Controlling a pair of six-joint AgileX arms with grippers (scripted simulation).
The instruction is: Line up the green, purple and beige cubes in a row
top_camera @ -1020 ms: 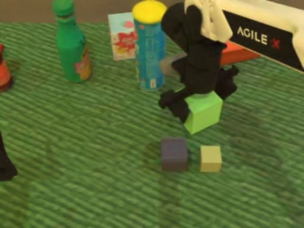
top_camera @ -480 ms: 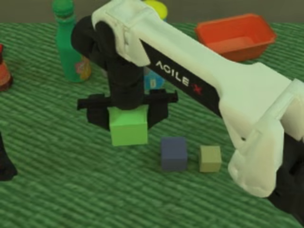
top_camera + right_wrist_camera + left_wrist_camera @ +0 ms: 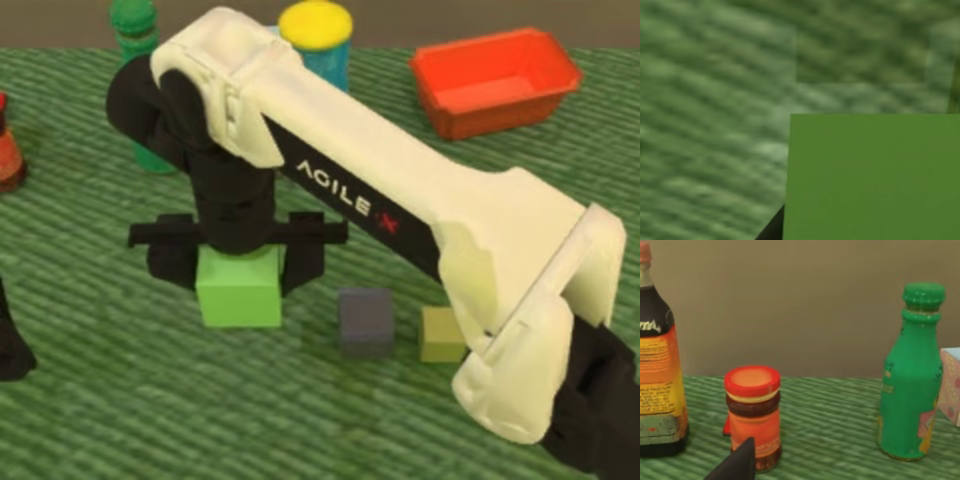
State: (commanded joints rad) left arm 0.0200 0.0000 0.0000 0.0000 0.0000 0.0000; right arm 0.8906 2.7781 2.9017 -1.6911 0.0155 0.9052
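- Right gripper [image 3: 238,262] is over the left-centre of the table, its fingers closed on either side of the green cube [image 3: 240,288]. The right wrist view is filled by the cube's flat green face, with mat behind it.
- The green cube sits to the left of the purple cube [image 3: 365,320], clearly apart from it. The beige cube [image 3: 441,333] lies just right of the purple one. Whether the green cube rests on the mat or hangs just above it cannot be told.
- Judged risk: the green cube lies slightly farther back than the other two; released here, the row would be uneven and the gap on its side wider.
- Judged risk: a release from any height could let the cube tip or turn.
- Judged risk: the long white forearm crosses above the purple and beige cubes; a low retreat could knock them.
- Surroundings: green bottle [image 3: 135,60] and yellow-lidded can [image 3: 318,35] behind the gripper, orange tub [image 3: 492,80] at the back right. None blocks the row.
- Left gripper [image 3: 12,345] is parked at the left edge; its finger state cannot be told. Its wrist view shows a sauce bottle [image 3: 660,365] and a red-lidded jar [image 3: 753,412].
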